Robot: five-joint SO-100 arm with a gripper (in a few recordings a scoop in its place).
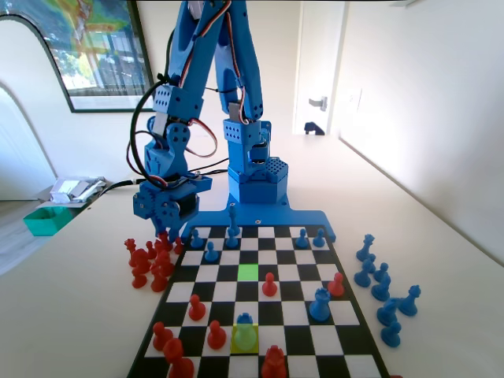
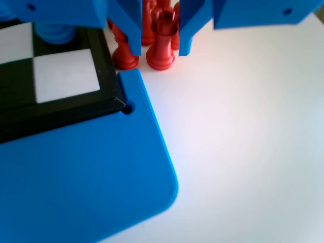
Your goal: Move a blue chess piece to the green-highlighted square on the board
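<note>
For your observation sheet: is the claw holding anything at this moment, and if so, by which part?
Nothing is held. The claw is mostly shut at the red pieces beside the board's corner, with a gap on both sides of the piece between its jaws.

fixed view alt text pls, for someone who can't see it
The blue arm's mostly shut gripper hangs low at red pieces beside the board, at its far left corner. The green-highlighted square sits empty mid-board.

Blue chess piece [image 2: 54,31] half hidden behind the gripper [image 2: 159,43] body
</note>
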